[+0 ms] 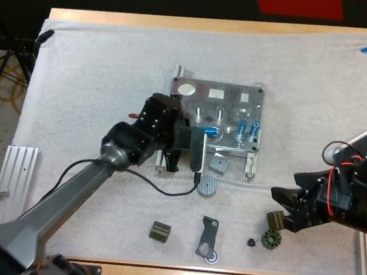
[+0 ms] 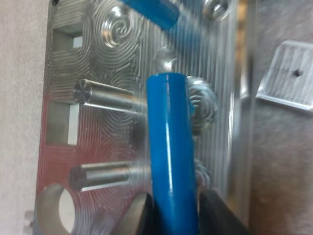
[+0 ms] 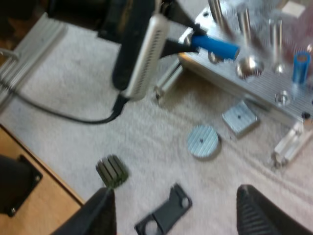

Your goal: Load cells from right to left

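Observation:
The metal fixture (image 1: 218,92) lies mid-mat, with upright pegs (image 2: 105,93) on its plate (image 2: 63,58). My left gripper (image 1: 207,134) is shut on a blue cylinder (image 1: 219,134) and holds it low over the fixture's near side; in the left wrist view its fingers (image 2: 142,219) press that cylinder (image 2: 168,156) from both sides. Two more blue cylinders (image 1: 242,125) (image 1: 254,128) stand in the fixture toward its right. My right gripper (image 1: 281,207) stands open at the mat's near right, held well above a dark ribbed part (image 1: 275,220). Its fingers (image 3: 101,211) are wide apart, facing the held cylinder (image 3: 213,45).
A round ribbed disc (image 1: 207,185) and a small square block (image 1: 220,162) lie just in front of the fixture. A dark block (image 1: 159,231), a dark bracket (image 1: 207,237) and a gear-like part (image 1: 270,239) lie near the front edge. An aluminium rail (image 1: 19,167) rests at the left.

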Available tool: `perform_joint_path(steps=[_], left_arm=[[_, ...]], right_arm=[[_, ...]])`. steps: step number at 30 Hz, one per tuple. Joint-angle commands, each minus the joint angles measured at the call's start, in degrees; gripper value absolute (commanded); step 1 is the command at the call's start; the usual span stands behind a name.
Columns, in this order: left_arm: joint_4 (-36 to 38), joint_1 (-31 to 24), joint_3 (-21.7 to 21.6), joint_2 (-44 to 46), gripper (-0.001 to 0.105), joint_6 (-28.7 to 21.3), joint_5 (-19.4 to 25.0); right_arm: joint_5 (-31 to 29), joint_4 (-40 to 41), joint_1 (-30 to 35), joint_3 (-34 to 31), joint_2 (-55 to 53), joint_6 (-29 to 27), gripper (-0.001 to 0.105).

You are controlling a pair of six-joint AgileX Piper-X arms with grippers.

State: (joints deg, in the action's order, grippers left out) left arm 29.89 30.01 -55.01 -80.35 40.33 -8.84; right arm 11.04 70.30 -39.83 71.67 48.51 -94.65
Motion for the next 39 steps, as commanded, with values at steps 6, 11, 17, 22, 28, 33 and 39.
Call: perform_joint_path(steps=[6,11,17,22,28,33,39], left_arm=[[4.67,0.12,-0.16,9.87,0.0,4.82,-6.69],[10.26,0.12,-0.16,15.86,0.0,4.56,-7.66],[15.37,0.12,-0.16,22.0,0.0,4.82,-10.74],[16.14,0.12,-0.16,27.37,0.0,6.2,-12.1],[17.3,0.12,-0.16,31.16,0.0,7.84,-15.37],[21.37,0.12,-0.16,32.46,0.0,7.83,-15.39],[22.56,0.12,-0.16,32.69,0.0,7.83,-17.5]], right_arm=[[2.6,-4.86,0.17,-0.23,-0.29,1.19,0.054],[7.77,-9.57,0.17,-1.71,-0.29,5.39,0.054],[13.41,-15.44,0.17,-3.21,1.02,10.7,0.054],[17.09,-19.59,0.17,-5.66,3.35,14.28,0.054],[20.83,-23.75,0.17,-6.89,7.24,16.49,0.054],[21.4,-25.84,0.17,-6.89,10.47,16.49,0.054],[25.46,-26.79,0.17,-6.89,13.97,18.09,0.054]])
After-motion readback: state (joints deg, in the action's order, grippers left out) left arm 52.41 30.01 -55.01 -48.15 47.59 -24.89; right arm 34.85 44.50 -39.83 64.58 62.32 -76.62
